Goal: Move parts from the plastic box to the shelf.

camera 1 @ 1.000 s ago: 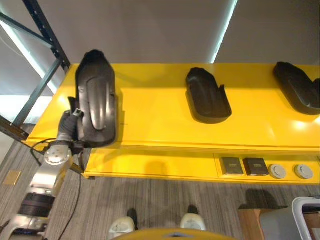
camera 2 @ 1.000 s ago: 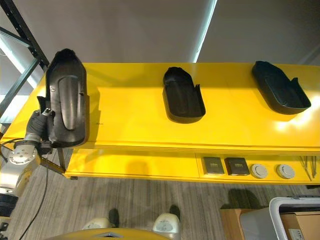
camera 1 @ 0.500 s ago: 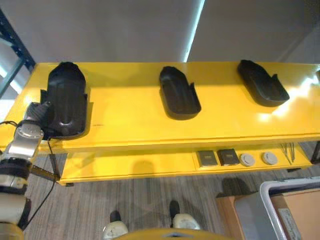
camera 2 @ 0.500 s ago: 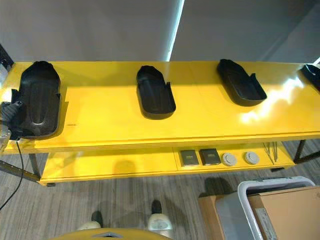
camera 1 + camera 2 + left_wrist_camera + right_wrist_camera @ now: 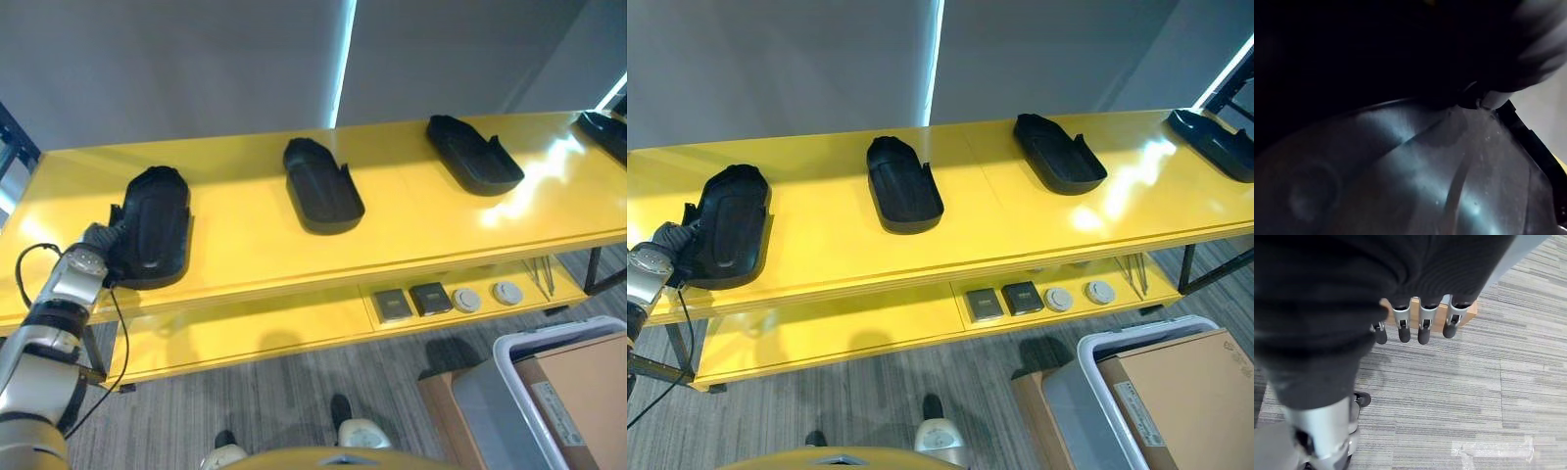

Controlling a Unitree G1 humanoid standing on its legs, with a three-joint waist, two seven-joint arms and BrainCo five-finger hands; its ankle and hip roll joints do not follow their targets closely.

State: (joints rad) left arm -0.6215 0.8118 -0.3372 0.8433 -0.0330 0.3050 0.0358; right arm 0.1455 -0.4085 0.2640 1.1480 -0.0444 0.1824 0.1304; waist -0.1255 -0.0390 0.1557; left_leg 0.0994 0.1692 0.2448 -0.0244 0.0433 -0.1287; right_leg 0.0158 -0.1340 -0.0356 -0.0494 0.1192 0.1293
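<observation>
Looking at your left hand [image 5: 101, 242], you see it against the near end of the leftmost black part [image 5: 152, 227], which now lies flat on the yellow shelf [image 5: 245, 235] at 9 o'clock instead of tipped up; its fingers are hidden. Your right hand [image 5: 1415, 308] hangs relaxed over the floor [image 5: 1488, 396].

A plain grey wall [image 5: 176, 69] with a bright vertical strip of light [image 5: 344, 59] stands behind the long yellow bench, whose lower tier [image 5: 872, 318] sits just above grey striped carpet [image 5: 921, 377], while a wooden stand [image 5: 1034, 397] rests on the floor to the right.
</observation>
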